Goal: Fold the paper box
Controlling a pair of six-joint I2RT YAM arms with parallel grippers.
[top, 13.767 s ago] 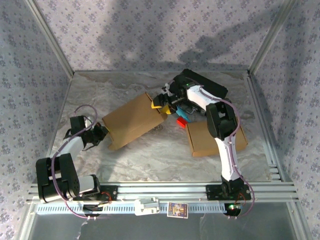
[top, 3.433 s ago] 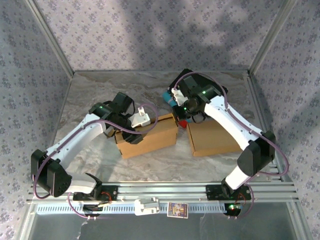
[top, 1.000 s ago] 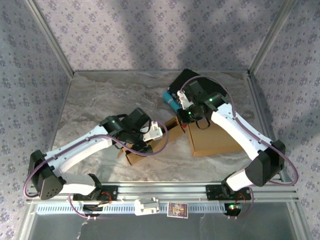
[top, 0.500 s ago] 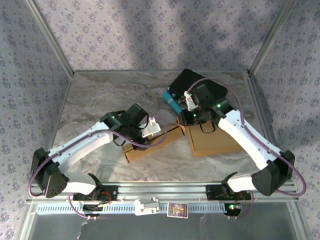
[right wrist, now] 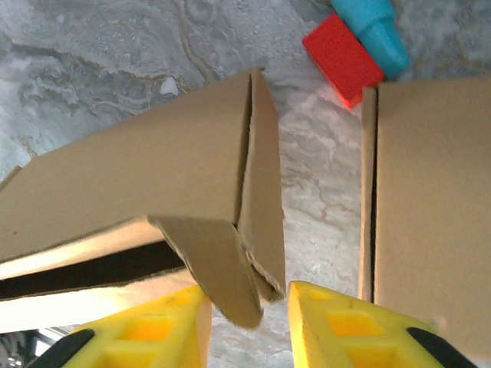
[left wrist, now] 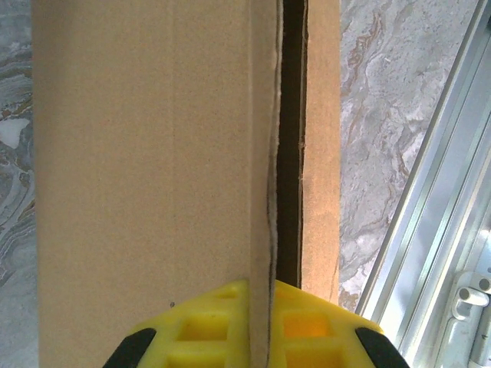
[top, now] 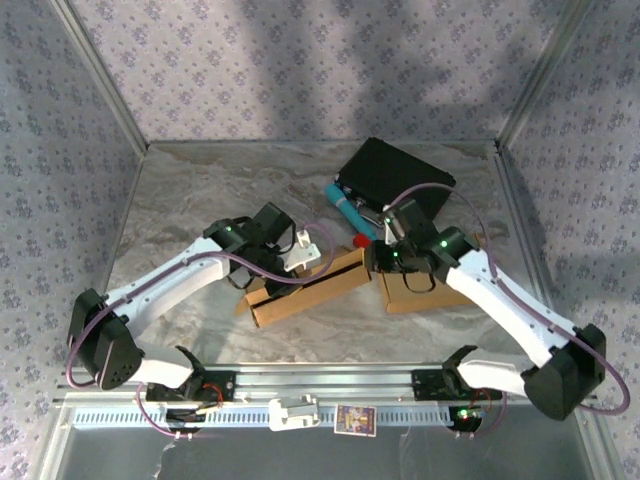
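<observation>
The brown paper box (top: 305, 292) lies half-formed near the table's front middle. My left gripper (top: 290, 272) reaches over it, and in the left wrist view its yellow fingers (left wrist: 192, 330) are shut on the upright edge of a box panel (left wrist: 259, 230). My right gripper (top: 372, 262) sits at the box's right end. Its jaws stand open in the right wrist view, the gripper (right wrist: 247, 330) straddling a loose end flap (right wrist: 222, 276). The flap rests near the left finger (right wrist: 153, 333), with a gap to the other finger.
A second flat cardboard box (top: 435, 288) lies right of the first, close beside my right gripper. A red block (right wrist: 341, 57) and a teal object (top: 348, 208) sit just behind the boxes, with a black case (top: 392, 178) farther back. Aluminium rails (top: 320, 380) border the front.
The left gripper has closed on the box panel, and the box now lies nearer the front. The right gripper has partly closed and moved up to the box's right end flap.
</observation>
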